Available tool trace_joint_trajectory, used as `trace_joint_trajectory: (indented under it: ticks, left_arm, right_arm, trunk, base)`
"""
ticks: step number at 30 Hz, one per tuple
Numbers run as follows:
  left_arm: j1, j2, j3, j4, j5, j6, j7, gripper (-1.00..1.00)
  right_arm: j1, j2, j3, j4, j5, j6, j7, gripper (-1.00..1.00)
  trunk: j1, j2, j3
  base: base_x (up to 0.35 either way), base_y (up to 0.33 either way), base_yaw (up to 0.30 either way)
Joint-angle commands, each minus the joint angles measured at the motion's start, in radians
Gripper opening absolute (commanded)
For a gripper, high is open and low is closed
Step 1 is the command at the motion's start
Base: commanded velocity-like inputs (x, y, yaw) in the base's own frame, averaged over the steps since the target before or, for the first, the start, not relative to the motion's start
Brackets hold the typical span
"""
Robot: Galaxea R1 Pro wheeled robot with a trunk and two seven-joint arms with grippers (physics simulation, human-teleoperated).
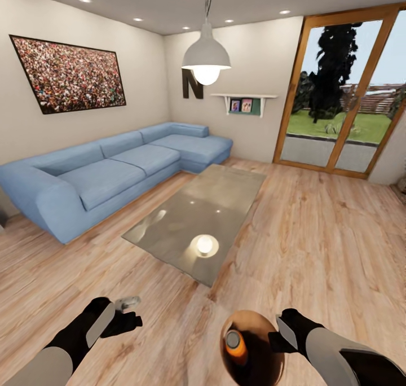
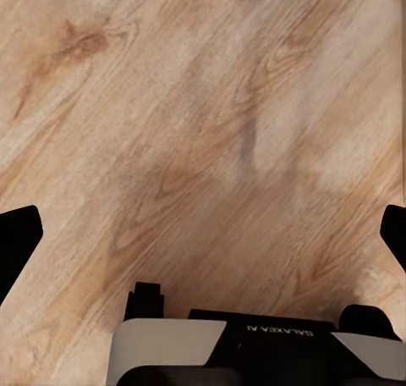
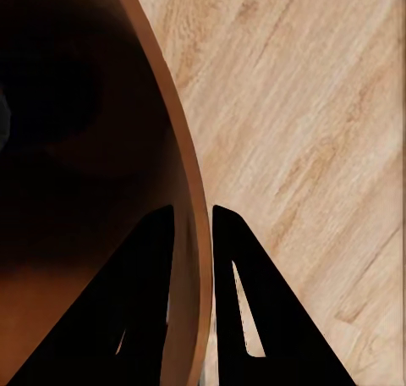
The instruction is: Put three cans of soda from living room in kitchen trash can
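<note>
The right gripper [image 3: 188, 259] is clamped on the rim of the trash can [image 1: 256, 324], one finger inside the wall and one outside, and it holds the brown bin low at the near right over the wood floor [image 1: 316, 233]. One orange can of soda [image 1: 235, 345] lies inside the bin. The left gripper [image 2: 203, 238] has its fingers wide apart above the floor with nothing between them; the word "GALAXEA" reads on its body, and a big dark letter "N" [image 1: 192, 84] stands on the far wall beyond the blue sofa [image 1: 113, 169].

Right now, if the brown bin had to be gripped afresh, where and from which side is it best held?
By its thin rim wall, from above, one finger inside and one outside. The trash can is open-topped with smooth, wide walls, too broad to span, so probably only the rim offers a pinch. The right gripper straddles the rim that way, clear of the soda can inside.
</note>
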Motion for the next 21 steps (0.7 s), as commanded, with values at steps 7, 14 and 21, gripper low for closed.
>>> trace_joint_trajectory:
  ticks: [7, 14, 21]
  left_arm:
    - [0.0, 0.0, 0.0, 0.0, 0.0, 0.0, 0.0, 1.0]
    - [0.0, -0.001, 0.0, 0.001, 0.0, 0.0, 0.0, 1.0]
    - [0.0, -0.001, 0.0, 0.001, 0.0, 0.0, 0.0, 1.0]
  right_arm:
    - [0.001, 0.005, -0.011, 0.0, -0.009, -0.001, 0.005, -1.0]
    - [0.003, 0.012, -0.008, 0.0, -0.009, -0.001, 0.004, -1.0]
    - [0.009, 0.014, -0.008, 0.0, -0.009, -0.001, 0.003, -1.0]
  trunk:
    - [0.0, 0.0, 0.006]
    - [0.0, 0.0, 0.016]
    - [0.0, 0.0, 0.027]
  base:
    - [0.0, 0.0, -0.024]
    - [0.0, 0.0, -0.002]
    - [0.0, 0.0, 0.0]
